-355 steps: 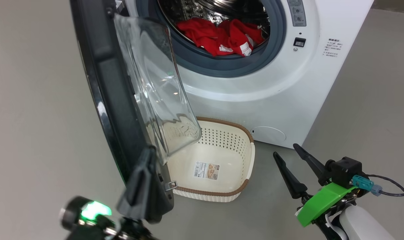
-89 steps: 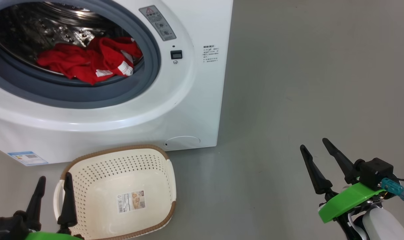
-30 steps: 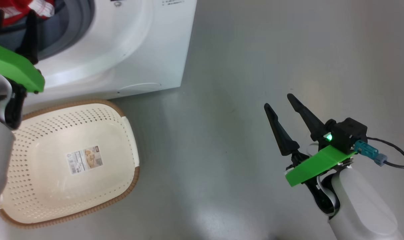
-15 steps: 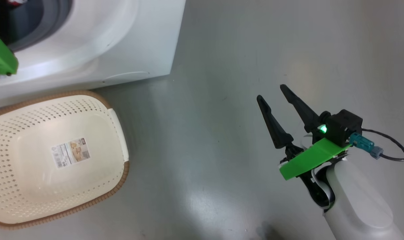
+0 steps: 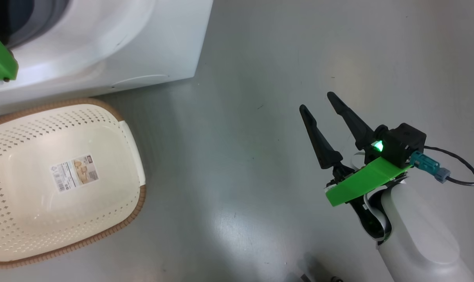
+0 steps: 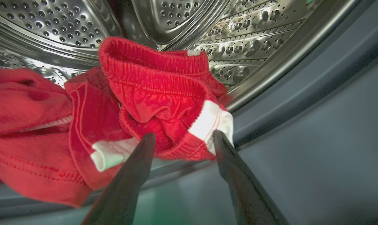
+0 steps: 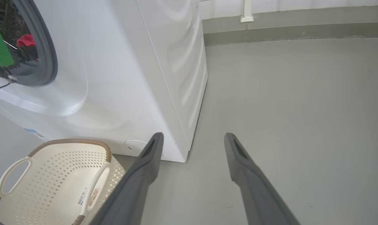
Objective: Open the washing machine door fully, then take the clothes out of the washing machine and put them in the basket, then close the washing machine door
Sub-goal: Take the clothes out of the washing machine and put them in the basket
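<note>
Steel drum (image 6: 238, 40), clothes (image 6: 151, 93) at left tool (image 6: 184, 134), basket (image 5: 132, 149)

right tool (image 5: 316, 100): two black tapered fingers (image 5: 319, 138) | green bracket (image 5: 358, 183) | white forearm (image 5: 417, 239) | teal plug (image 5: 424, 164) | black cable (image 5: 464, 178)

Drum mouth crowding the left pincer (image 6: 183, 134); bare floor (image 5: 240, 156) lying around the right pincer (image 5: 316, 100)

The left pincer is sitting inside the washing machine (image 5: 143, 43) with its jaws standing wide. A fold of the clothes (image 6: 151, 90) is bunching between and ahead of the fingertips, the steel drum (image 6: 238, 40) is closing in behind, and the grey gasket (image 6: 316, 103) is running close beneath. The right pincer, its jaws also spread, is hanging over bare floor, well apart from the machine's corner and from the basket (image 5: 137, 205), whose open top is facing upward.
</note>
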{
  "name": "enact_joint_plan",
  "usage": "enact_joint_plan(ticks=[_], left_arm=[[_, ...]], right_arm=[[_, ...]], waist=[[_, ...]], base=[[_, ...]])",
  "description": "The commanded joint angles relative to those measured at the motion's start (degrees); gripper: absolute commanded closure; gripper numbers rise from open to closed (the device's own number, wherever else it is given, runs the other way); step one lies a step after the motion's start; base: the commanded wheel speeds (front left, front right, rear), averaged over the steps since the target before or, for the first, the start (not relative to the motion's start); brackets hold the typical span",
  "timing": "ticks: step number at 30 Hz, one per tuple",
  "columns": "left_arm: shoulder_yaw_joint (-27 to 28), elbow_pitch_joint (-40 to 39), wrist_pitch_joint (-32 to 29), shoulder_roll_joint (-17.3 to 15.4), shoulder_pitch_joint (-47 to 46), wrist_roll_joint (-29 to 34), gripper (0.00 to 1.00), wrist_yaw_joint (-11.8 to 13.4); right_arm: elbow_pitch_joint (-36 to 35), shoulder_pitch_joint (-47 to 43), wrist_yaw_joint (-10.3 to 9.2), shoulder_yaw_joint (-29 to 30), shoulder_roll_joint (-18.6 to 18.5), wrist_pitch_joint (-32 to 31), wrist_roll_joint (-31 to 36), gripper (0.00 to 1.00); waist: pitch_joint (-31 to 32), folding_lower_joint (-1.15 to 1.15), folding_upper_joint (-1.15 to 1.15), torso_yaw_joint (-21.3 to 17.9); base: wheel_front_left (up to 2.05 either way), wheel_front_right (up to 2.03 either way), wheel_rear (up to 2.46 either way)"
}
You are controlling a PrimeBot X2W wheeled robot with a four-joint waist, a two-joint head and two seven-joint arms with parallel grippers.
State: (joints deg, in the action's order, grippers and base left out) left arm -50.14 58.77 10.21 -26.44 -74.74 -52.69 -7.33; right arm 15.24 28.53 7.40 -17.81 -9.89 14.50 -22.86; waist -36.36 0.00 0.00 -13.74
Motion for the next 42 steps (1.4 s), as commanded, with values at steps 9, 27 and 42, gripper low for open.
enact_joint_plan(ticks=[9,27,42], left_arm=[[-3.0,-0.1,1.4,-2.4,-2.7,-3.3,1.00,-0.2],[4.6,-5.3,4.8,-1.9,3.9,-7.9,1.00,-0.2],[30.8,-19.9,4.8,2.8,24.2,11.1,1.00,-0.2]], right_arm=[[-1.5,-0.5,0.09,-0.2,0.0,0.5,0.7,0.00],[-1.3,-2.0,0.09,1.7,-1.4,0.5,1.0,0.00],[-0.8,-5.8,0.09,3.8,-2.8,0.5,0.8,0.00]], waist=[[0.6,0.00,0.00,0.2],[5.7,0.00,0.00,3.9],[12.3,0.00,0.00,6.8]], base=[[0.00,0.00,0.00],[0.00,0.00,0.00],[0.00,0.00,0.00]])
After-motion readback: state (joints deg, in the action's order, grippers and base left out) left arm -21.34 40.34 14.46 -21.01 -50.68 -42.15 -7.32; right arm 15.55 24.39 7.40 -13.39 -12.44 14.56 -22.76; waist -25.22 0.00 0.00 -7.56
